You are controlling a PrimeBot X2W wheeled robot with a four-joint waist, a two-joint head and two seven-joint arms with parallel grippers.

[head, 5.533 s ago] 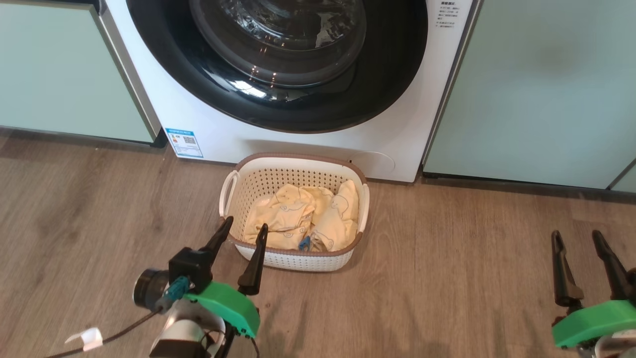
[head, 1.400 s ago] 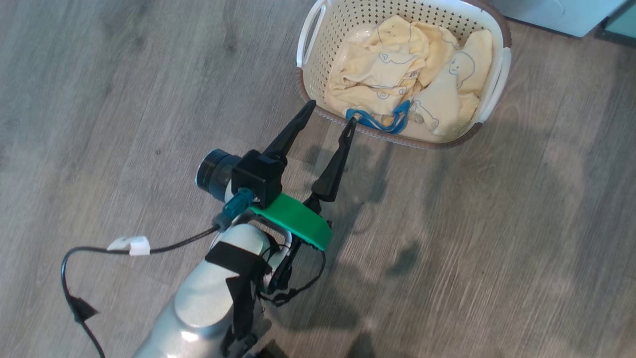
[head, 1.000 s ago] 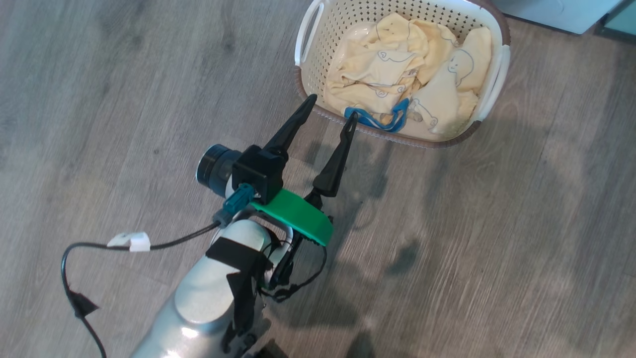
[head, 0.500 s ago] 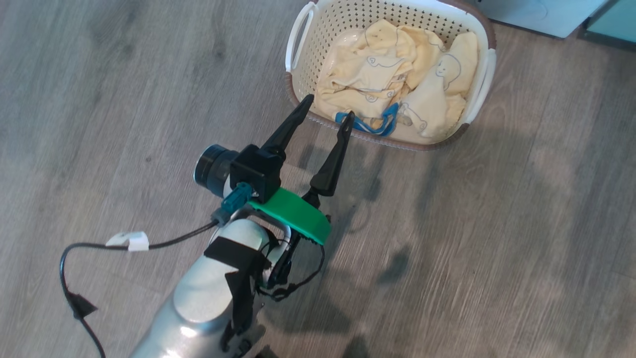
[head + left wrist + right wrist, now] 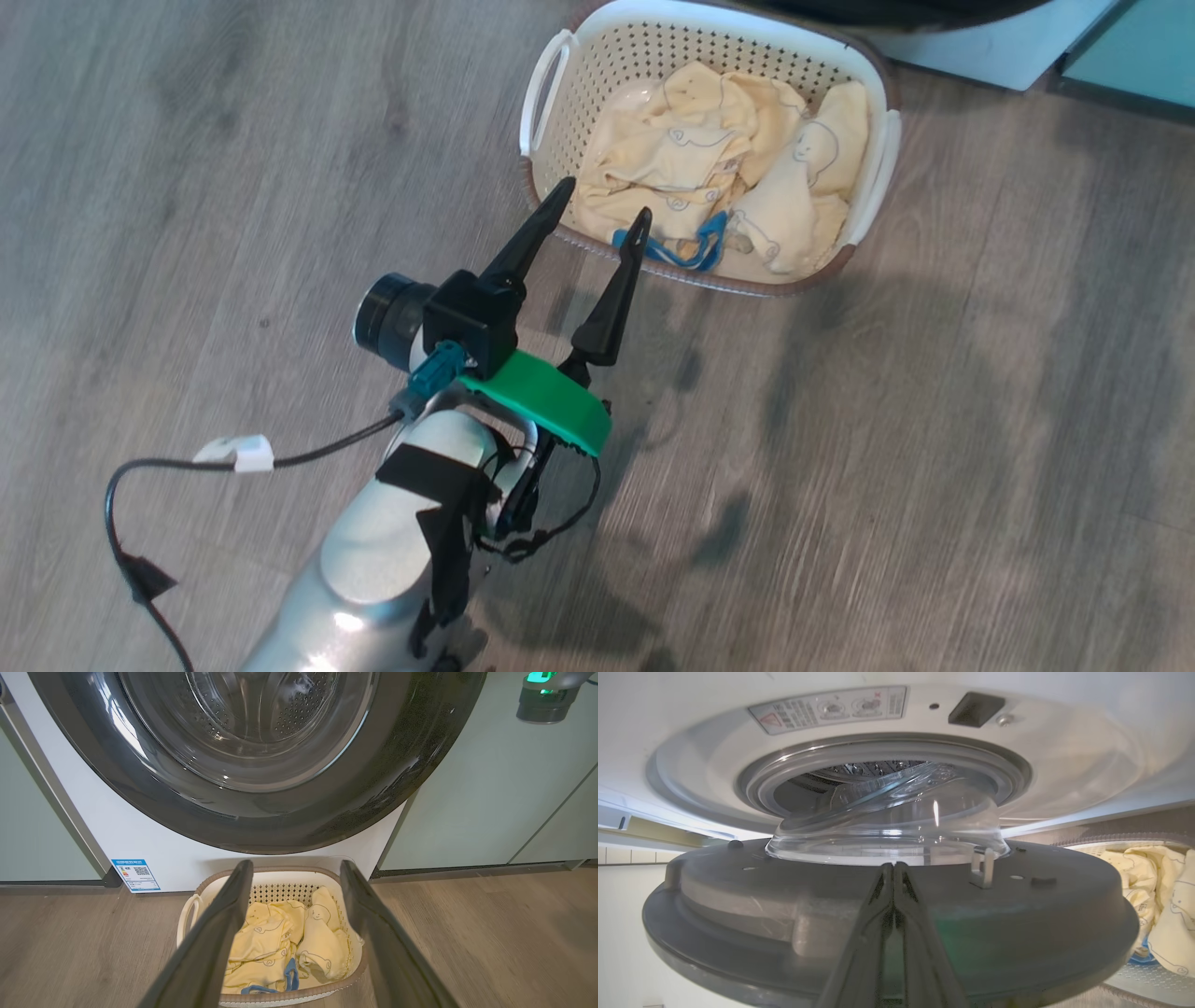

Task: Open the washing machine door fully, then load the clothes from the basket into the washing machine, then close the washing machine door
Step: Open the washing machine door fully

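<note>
The left hand (image 5: 605,199) is wide open and empty, near the front edge of the basket (image 5: 616,75). The yellow clothes (image 5: 691,159) lie in the basket on the floor (image 5: 187,187) by the washing machine (image 5: 163,851). The right hand (image 5: 893,865) is clenched shut on nothing, at the inside of the partly open door (image 5: 738,896).
</note>
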